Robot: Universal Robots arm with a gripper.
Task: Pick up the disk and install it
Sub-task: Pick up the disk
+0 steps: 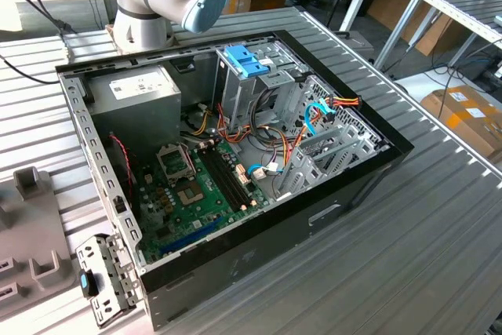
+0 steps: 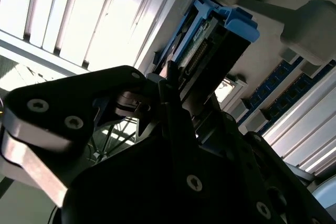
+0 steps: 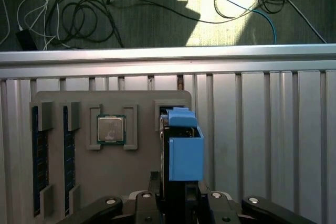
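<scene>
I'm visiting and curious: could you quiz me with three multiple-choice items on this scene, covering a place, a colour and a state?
1. Where is the disk? A in the gripper B on the floor C on a shelf
2. Its carrier rail is? A red B blue C green
3. The computer case is? A open B closed C upside down
Answers: 1A, both wrist views show it between the gripper's fingers; 2B, blue plastic frames it; 3A, its motherboard lies exposed.
</scene>
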